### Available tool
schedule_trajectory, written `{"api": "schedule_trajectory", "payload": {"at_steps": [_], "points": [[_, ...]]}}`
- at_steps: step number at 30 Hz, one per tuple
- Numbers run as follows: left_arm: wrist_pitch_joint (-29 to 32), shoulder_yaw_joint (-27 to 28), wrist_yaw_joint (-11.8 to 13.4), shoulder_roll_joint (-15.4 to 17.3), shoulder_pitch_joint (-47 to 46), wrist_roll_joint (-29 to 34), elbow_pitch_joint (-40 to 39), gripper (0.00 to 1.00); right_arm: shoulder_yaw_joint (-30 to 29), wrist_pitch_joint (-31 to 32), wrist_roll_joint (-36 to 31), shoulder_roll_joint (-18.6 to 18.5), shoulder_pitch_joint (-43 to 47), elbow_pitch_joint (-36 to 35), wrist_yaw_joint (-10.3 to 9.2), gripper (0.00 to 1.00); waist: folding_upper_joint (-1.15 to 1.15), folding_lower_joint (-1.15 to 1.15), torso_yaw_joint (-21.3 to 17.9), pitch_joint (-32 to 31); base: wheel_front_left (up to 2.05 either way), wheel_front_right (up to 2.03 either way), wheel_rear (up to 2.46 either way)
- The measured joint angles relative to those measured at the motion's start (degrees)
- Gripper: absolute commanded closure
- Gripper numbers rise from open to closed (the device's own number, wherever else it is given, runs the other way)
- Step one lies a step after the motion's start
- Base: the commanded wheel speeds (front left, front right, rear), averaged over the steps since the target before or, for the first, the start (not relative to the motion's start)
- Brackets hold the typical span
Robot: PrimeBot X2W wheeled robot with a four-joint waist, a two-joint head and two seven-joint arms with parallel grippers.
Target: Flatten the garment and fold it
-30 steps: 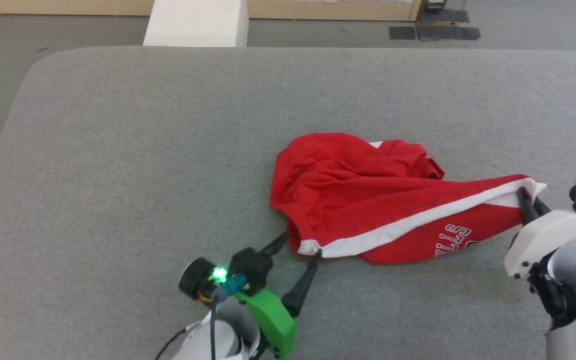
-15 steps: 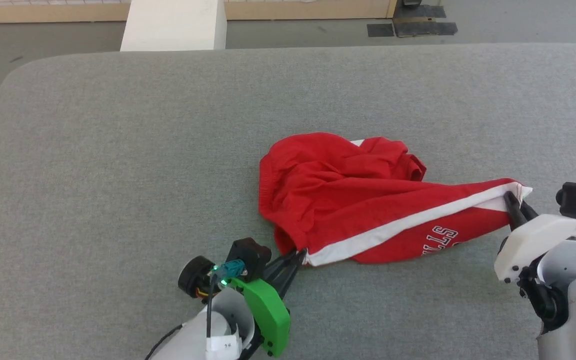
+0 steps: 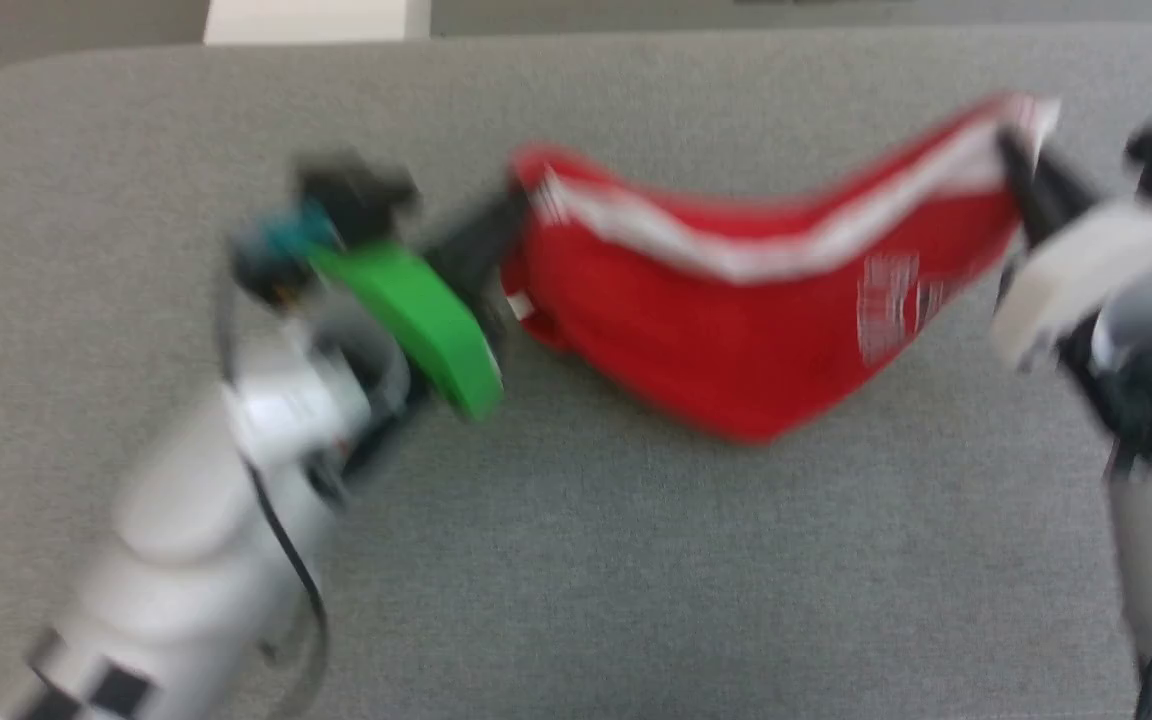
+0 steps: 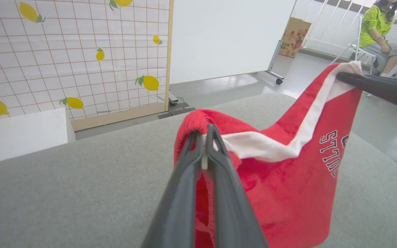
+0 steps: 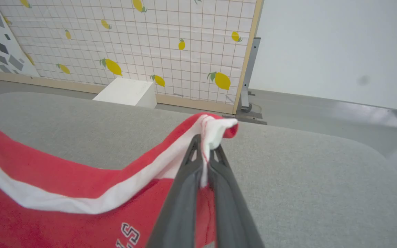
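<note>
Got the garment (image 3: 736, 330) strung up like a hammock between both arms, over the middle of the grey padded table (image 3: 636, 580). Pinching one end of the white stripe (image 4: 264, 146) with the left gripper (image 4: 203, 137), fingers squeezed fully together on a thin sliver of cloth. Same deal with the right gripper (image 5: 204, 144): clamped closed on the stripe's far end, with a little white tuft poking out above the tips. Sagging low in the middle, with the lettering (image 4: 330, 151) facing the robot near the right-hand end. Can't tell whether the lowest bit brushes the table. Pretty blurry in the head view, btw. Also spotted past the table: a white box (image 5: 126, 92) on the floor and a lemon-print screen (image 5: 150, 41) behind it.
</note>
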Motion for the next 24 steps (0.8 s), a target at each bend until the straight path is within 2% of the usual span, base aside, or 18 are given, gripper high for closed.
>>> {"api": "schedule_trajectory", "payload": {"at_steps": [4, 10, 16, 21, 24], "points": [[3.85, 5.09, 0.23, 2.61, -11.55, -1.15, 2.32, 1.00, 4.99, 1.07, 1.72, -4.56, -12.46, 1.22, 0.01, 1.00, 0.00, 0.00, -0.83, 3.45, 0.00, 0.00, 0.00], [3.67, 11.94, 5.71, 2.38, -27.26, -1.12, 6.23, 1.00, 7.94, -0.68, 3.74, -6.44, -31.01, 6.80, 0.01, 1.00, 0.00, 0.01, -2.35, 9.33, 0.00, 0.00, 0.00], [-2.27, 15.38, 10.15, 2.19, -40.16, 2.53, 9.84, 1.00, 7.89, -8.67, 0.29, -6.16, -46.50, 13.16, 0.03, 1.00, 0.00, 0.01, -4.26, 15.14, 0.00, 0.00, 0.00], [-8.75, 17.01, 11.27, 0.93, -46.86, 4.23, 11.58, 1.00, 6.13, -15.49, -2.81, -5.42, -53.43, 16.15, 0.04, 1.00, 0.00, 0.01, -5.53, 18.69, 0.00, 0.00, 0.00], [-10.72, 17.36, 11.10, 0.18, -47.58, 4.03, 12.41, 1.00, 5.82, -18.13, -3.30, -5.09, -54.56, 17.82, 0.04, 1.00, 0.00, 0.01, -5.92, 20.09, 0.00, 0.00, 0.00]]}}
